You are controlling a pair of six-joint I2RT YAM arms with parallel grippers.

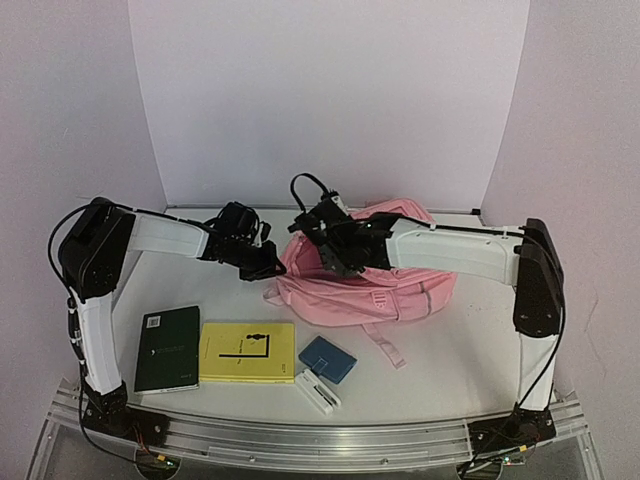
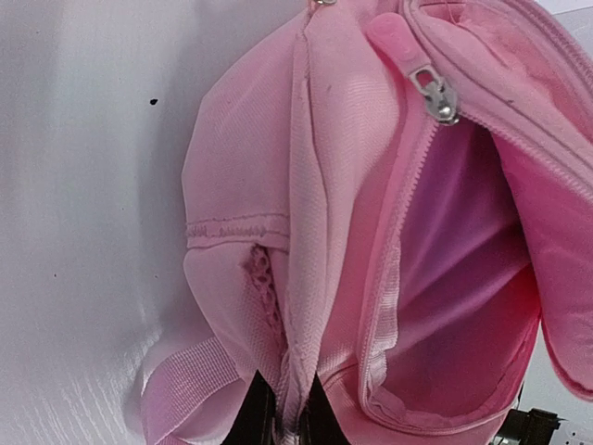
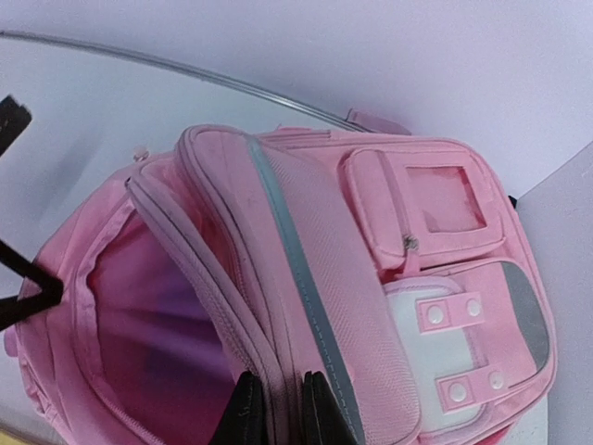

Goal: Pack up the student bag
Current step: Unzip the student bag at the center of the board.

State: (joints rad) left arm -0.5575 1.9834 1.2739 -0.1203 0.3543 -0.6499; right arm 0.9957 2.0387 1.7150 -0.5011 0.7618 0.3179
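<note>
Left gripper [image 2: 289, 422] pinches a seam of the student bag [image 1: 340, 300]. Right gripper [image 3: 283, 413] nips its front panel, so the mouth gapes between them, seemingly for loading.

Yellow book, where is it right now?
In the top view, the flat yellow book lies at the front left, between the dark green notebook and the small blue case.

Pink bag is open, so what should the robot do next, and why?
Probably the left arm should let go and reach for the yellow book. Both arms' jaws pinch the open mouth of the student bag; the right arm can hold it, and the book lies on the left side.
</note>
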